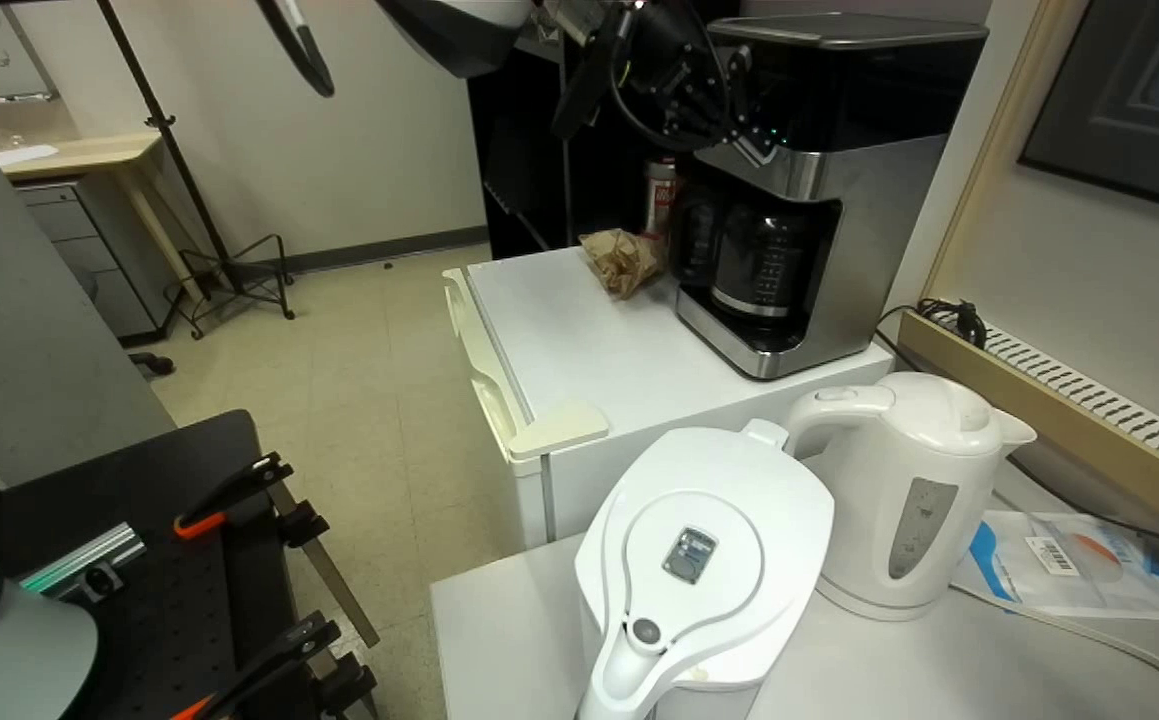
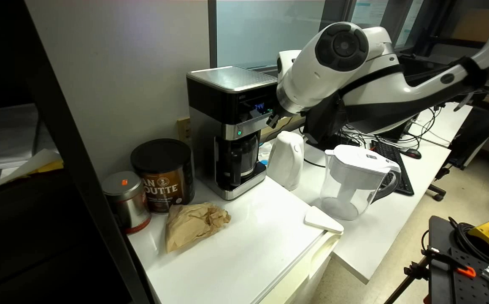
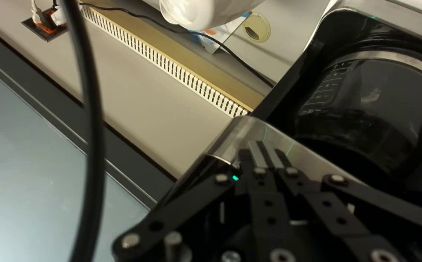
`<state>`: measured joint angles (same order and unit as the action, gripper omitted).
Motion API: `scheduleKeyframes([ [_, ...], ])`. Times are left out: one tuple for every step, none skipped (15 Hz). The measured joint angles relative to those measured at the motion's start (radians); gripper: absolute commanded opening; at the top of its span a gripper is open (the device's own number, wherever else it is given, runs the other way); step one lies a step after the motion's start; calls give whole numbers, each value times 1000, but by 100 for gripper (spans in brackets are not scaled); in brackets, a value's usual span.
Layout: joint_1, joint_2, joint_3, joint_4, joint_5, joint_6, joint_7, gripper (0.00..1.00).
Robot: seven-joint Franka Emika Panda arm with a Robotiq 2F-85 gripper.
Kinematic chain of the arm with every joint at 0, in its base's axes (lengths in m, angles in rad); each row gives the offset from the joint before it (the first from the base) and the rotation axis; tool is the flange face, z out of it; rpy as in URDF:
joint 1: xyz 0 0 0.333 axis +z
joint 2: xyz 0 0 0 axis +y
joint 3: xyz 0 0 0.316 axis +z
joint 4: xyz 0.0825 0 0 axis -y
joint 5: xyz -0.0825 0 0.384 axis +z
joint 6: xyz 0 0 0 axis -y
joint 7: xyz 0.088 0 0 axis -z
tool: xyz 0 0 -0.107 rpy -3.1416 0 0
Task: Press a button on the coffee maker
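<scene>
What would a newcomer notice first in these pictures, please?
The white robot arm likely comes first, at upper right in an exterior view, its gripper at the front of the coffee maker. Next, an exterior view shows a white pitcher in the foreground, beside the kettle.

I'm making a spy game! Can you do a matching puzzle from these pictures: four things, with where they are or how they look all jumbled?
1. boxy black-and-silver coffee maker
2. black robot gripper
3. crumpled brown paper bag
4. smooth white electric kettle

A. has a grey window on one side
B. has a glowing blue display
C. lies near a brown can with a black lid
D. is close to the coffee maker's front

Right pairs: 1-B, 2-D, 3-C, 4-A
</scene>
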<state>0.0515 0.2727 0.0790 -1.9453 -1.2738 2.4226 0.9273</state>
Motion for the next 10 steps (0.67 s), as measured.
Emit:
scheduleKeyframes([
  [2,10,-2,13,0,-3,0,0],
  [5,16,-4,21,0,-10,1,0],
  [7,19,-4,24,0,-16,1,0],
  [8,21,-5,27,0,-21,1,0],
  [10,23,-5,29,0,-25,1,0],
  [11,24,-5,30,0,-29,1,0],
  [12,25,-5,31,0,-32,1,0],
  [13,25,-5,32,0,-33,1,0],
  [14,25,-5,32,0,-36,1,1],
  [16,26,-5,29,-1,-41,-1,1],
])
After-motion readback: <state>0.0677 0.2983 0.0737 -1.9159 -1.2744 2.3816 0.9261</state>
